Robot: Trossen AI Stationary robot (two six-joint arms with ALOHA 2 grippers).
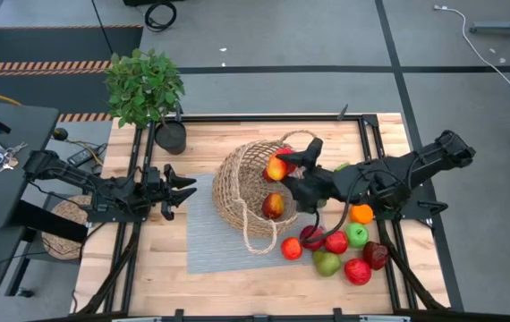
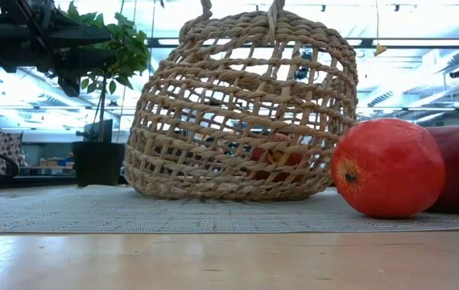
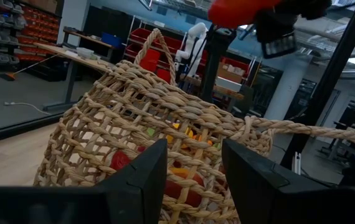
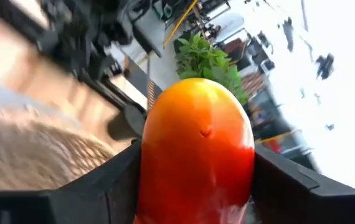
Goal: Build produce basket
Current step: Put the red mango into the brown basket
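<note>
High view: right gripper (image 1: 284, 166) clamps a red-orange mango (image 1: 278, 167) over the tipped tan wicker basket (image 1: 242, 183); left gripper (image 1: 182, 190) waits beside it, jaws apart and empty.

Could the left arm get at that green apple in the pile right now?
Probably not. The green apple lies beyond the tipped basket, which stands between it and the left gripper. The right gripper already holds an orange-red fruit.
</note>
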